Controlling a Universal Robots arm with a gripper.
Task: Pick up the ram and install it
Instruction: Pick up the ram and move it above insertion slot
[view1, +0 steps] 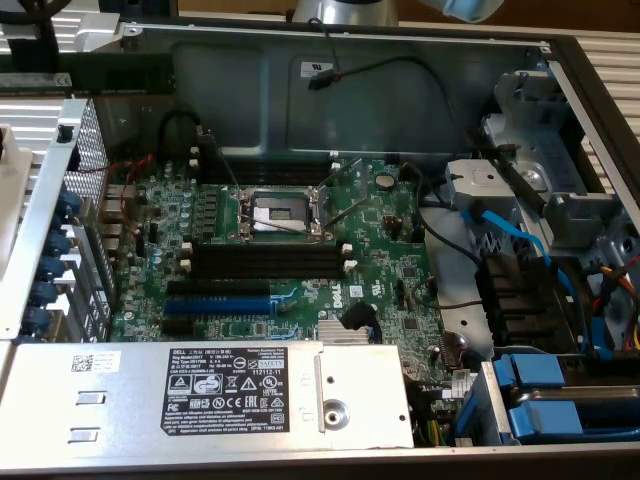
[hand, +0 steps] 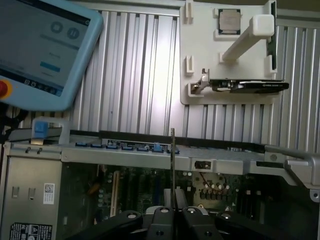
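The ribbed metal counter (hand: 135, 75) carried an open computer case (hand: 100, 154). At the exterior view's top left, the hand (hand: 173, 214) was closed on the ram (hand: 172, 160), held edge-on above the case. The ram was judged light, stiff and fragile: grip its flat faces, not its contacts.

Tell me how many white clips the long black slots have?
4. Two white clips sit at the long black slots' end on the exterior view's left, two at the right. Others may be hidden.
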